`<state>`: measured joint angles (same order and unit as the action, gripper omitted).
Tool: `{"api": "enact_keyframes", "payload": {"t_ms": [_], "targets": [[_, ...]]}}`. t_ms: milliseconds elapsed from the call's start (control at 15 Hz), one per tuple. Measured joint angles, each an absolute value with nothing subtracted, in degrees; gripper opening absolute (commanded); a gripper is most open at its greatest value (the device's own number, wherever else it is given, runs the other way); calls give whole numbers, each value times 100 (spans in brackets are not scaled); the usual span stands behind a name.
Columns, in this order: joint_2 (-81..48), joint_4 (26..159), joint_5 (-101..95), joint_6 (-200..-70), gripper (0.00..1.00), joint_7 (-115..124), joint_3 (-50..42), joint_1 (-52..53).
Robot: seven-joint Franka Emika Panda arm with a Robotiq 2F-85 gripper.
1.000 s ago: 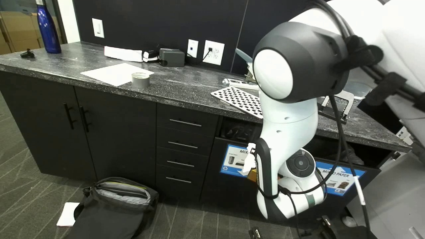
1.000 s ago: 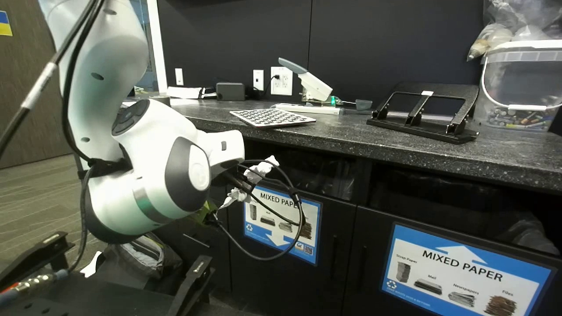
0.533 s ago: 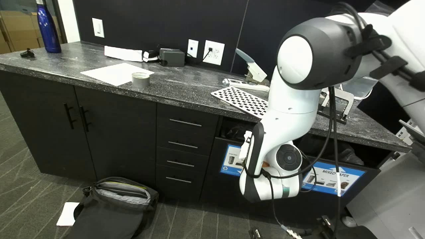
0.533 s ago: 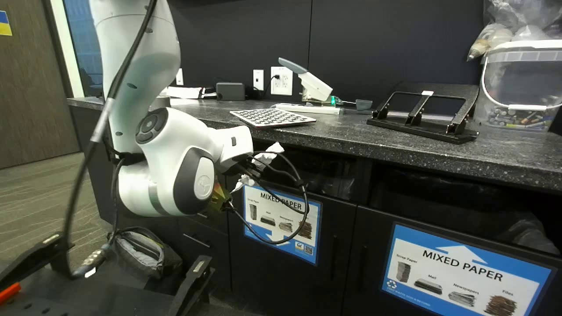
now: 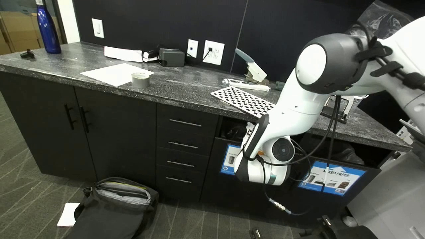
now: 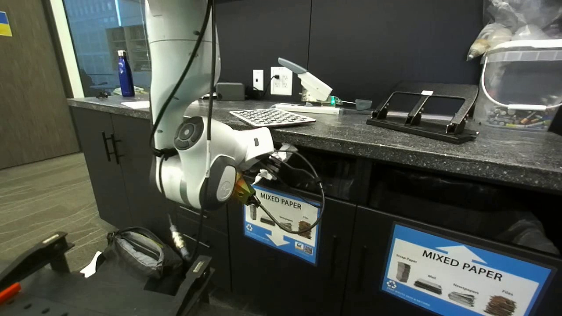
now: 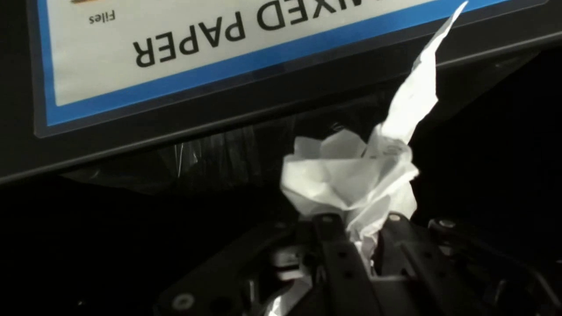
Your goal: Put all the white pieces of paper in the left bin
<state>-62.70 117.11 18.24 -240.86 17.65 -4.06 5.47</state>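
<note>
Crumpled white pieces of paper [image 7: 351, 180] are pinched in my gripper [image 7: 361, 224], whose fingers are shut on them. A long torn strip points away from the fingertips, and a further white bit of paper [image 7: 285, 299] shows beside the left finger. In an exterior view, paper [image 6: 287, 151] sticks out on both sides of the dark fingers, partly behind cables. The left bin [image 6: 281, 245] is dark with a blue-and-white label. In the wrist view its label [image 7: 189, 57] reads upside down, and the gripped paper lies across its dark, plastic-lined opening. Its depth there is hard to judge.
The counter [image 6: 342, 140] edge runs just above the bin opening. On it lie a checkered mat [image 6: 272, 117], a stapler [image 6: 311, 83] and a black stand [image 6: 421, 127]. A second labelled bin [image 6: 465, 267] stands alongside. A bag [image 5: 113, 209] sits on the floor.
The arm has swung toward the left bin's opening, right and slightly up in an exterior view, carrying the paper along. The fingers have stayed closed on it.
</note>
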Motion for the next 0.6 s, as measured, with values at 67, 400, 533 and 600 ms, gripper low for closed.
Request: {"api": "enact_keyframes", "payload": {"t_ms": [67, 400, 533, 600], "targets": [[-6359, 11540, 1821, -24072, 9, 1670, -353, 449], [-6837, 10627, 1809, -23815, 35, 1274, -275, 185], [-7007, 10278, 1828, -23613, 39, 1157, -275, 130], [-7062, 10143, 1828, -23468, 48, 1109, -275, 98]]}}
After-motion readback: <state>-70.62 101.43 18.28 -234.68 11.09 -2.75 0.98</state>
